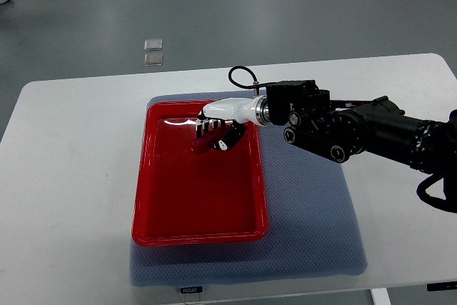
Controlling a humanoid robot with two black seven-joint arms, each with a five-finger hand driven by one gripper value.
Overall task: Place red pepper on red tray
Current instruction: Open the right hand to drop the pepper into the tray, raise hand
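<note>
One hand, the right hand (pixel 216 128), is being held over the red tray (pixel 153 198) near its far edge, fingers curled on the red pepper (pixel 202 146); fingers should be opened low and gently.

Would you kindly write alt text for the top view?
The right hand reaches over the far end of a red tray, fingers curled around something red, probably the pepper. The tray sits on a blue mat on a white table.
</note>
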